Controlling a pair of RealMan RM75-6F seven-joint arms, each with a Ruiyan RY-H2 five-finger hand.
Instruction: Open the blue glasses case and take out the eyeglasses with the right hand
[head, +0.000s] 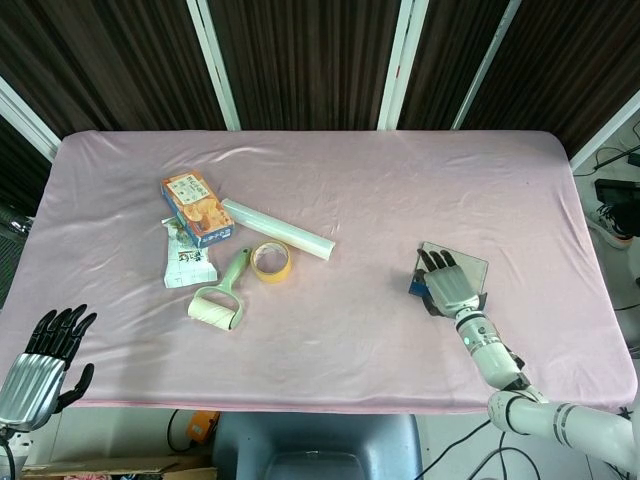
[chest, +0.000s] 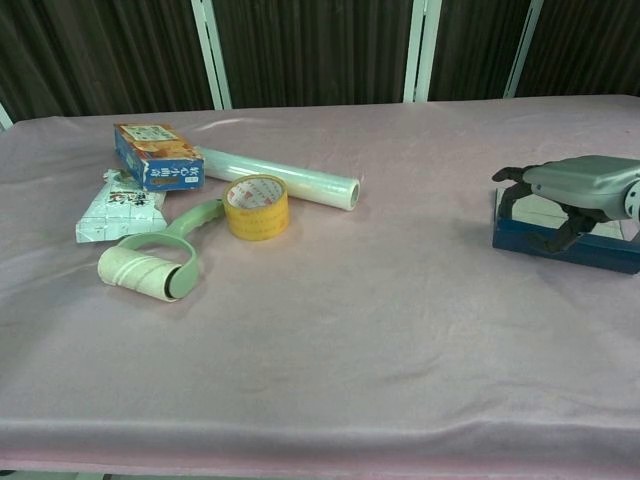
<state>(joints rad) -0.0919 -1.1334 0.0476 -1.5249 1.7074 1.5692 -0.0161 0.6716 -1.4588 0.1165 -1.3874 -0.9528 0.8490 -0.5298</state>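
Honestly, the risk we see here is the case (chest: 560, 245) skating away on the cloth (head: 380, 200). Our right hand (chest: 560, 195) hangs over its left end with fingers curled down around the near edge, but we can't tell if they're actually touching or gripping anything. If they push sideways instead of catching the lid, the whole box probably slides on that smooth pink fabric, since nothing braces it. The left hand (head: 45, 360) is way off at the near left corner, fingers spread and holding nothing, so no help there.

The case sits toward the right side of the table, well apart from the clutter. It's a flat rectangular box, dark blue walls with a matte pale grey top that shows no clear reflections, so it doesn't look slick. A fingertip could still slip off that surface. We can't see a seam or hinge, so which edge lifts is a guess. Glasses aren't visible.

Over on the left: a matte cardboard box (head: 196, 208), a glossy film roll (head: 278, 229), yellow tape (head: 270, 261), a green lint roller (head: 220, 296) and a crinkly packet (head: 186, 262).
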